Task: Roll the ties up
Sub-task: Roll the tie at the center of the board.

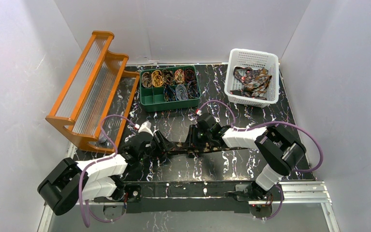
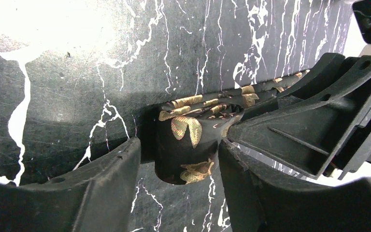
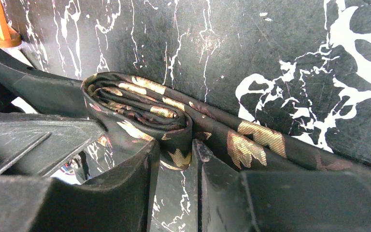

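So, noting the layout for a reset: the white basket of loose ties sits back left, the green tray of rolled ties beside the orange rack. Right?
Not quite: the top external view shows the white basket of loose ties at the back right. The green tray of rolled ties is beside the orange rack.

top: overhead from behind, whole table (image 1: 251, 121) | wrists: close, opposed, sharing rolled tie (image 2: 183, 140)

We see a dark, softly sheened cloth tie with gold leaves (image 3: 145, 106) on a scuffed, black white-veined marble-look tabletop (image 3: 270, 38); at one o'clock, a white plastic lattice basket (image 1: 231, 79).
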You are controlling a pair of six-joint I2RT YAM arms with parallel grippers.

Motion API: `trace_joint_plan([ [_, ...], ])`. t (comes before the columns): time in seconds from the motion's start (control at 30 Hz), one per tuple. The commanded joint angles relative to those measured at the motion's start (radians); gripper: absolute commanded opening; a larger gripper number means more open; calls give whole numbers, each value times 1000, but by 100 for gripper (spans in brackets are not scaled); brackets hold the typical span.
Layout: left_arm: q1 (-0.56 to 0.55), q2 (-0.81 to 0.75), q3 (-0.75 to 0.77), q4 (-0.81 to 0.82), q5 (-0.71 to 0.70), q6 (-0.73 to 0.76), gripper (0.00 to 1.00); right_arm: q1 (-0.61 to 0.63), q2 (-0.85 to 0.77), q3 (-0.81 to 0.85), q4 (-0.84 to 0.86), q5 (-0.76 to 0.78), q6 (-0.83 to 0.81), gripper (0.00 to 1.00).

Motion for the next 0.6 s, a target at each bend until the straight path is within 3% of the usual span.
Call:
trace_joint_plan([
  [0.0,2,43,-23,11,22,18,55,-5,27,-22,-14,10,2,38],
  [0.57,2,63,-7,122,96,112,37,-6,30,-15,-12,-7,-3,38],
])
